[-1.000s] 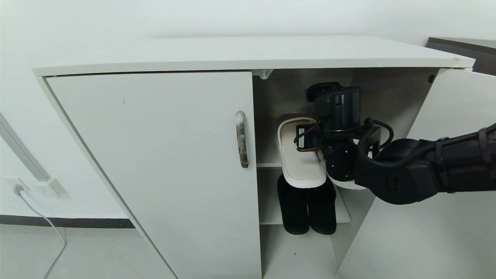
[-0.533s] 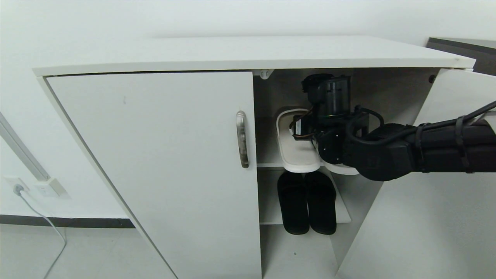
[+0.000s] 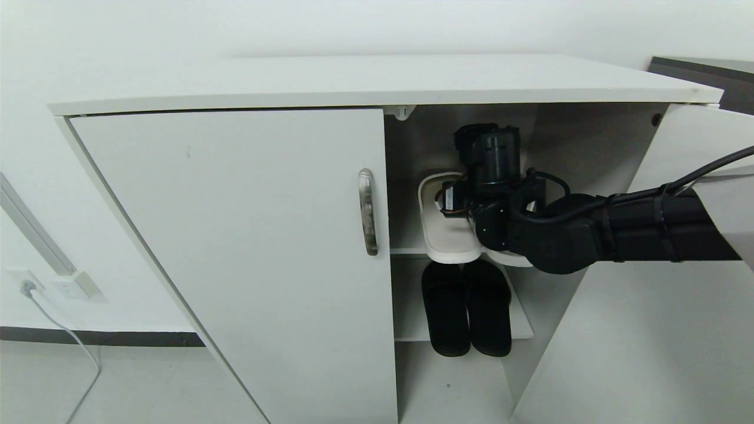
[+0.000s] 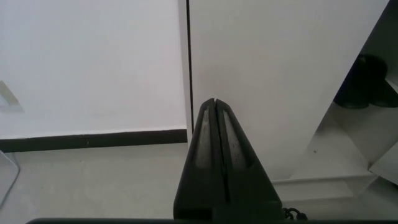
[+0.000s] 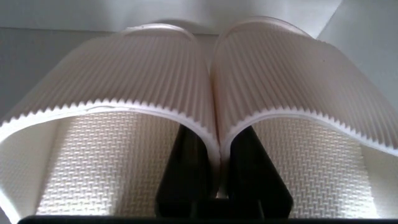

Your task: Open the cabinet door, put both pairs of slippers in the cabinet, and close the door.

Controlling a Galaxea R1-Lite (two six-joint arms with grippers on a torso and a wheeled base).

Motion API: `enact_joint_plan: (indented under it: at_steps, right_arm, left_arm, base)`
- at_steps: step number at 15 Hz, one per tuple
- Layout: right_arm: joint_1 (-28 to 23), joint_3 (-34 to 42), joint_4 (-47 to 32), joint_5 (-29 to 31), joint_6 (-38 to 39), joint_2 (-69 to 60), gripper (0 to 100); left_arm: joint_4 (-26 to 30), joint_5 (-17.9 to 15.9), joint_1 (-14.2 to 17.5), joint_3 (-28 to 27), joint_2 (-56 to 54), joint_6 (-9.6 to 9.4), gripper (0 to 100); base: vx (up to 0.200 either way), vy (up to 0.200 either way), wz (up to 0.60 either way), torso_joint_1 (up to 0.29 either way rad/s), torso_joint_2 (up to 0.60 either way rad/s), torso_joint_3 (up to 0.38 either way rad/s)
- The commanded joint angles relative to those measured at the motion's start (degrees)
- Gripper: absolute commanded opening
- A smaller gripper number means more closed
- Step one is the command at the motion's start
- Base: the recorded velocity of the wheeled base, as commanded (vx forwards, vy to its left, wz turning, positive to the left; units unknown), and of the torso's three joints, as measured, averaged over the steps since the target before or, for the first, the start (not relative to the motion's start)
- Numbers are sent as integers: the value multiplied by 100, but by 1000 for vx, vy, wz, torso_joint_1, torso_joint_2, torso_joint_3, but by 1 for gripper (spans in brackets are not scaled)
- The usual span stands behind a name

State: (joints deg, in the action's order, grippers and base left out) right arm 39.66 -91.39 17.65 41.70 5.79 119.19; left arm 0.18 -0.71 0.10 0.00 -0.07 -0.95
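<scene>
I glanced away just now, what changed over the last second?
The right gripper, shut on the white slippers, pushed them deeper onto the upper shelf. The black slippers below, the closed left door and the open right door stayed put.

The black right arm [image 3: 589, 235] pushes farther into the white cabinet [image 3: 353, 76]. Its forearm now lies nearly level, and the wrist sits farther in and more to the left than it did a second ago. The white ribbed slippers [image 3: 447, 235], clamped by their straps in the right gripper [image 5: 216, 177], travel with it and slide deeper onto the upper white shelf [image 3: 406, 251], so their heels overhang its front edge far less than before. They still cover a little of the far ends of the black slippers [image 3: 465, 309] on the shelf below.
</scene>
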Motion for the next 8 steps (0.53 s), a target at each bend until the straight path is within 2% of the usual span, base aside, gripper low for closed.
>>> enact_joint_plan:
  at_steps: [1,6,7,8]
  right_arm:
    - [-11,-1,1,-4,1,43,0]
    - [-11,-1,1,-4,19,87,0]
    - [-11,-1,10,-4,27,87,100]
    - [-11,-1,1,-4,36,87,100]
  left_arm:
    - [-1,0,8,0,7,-2,0]
    - [-1,0,8,0,7,7,0]
    - [-1,0,-1,0,7,7,0]
    - [-1,0,-1,0,7,7,0]
  base:
    - [0,0,0,0,0,0]
    - [0,0,0,0,0,0]
    - [0,0,0,0,0,0]
    - [0,0,0,0,0,0]
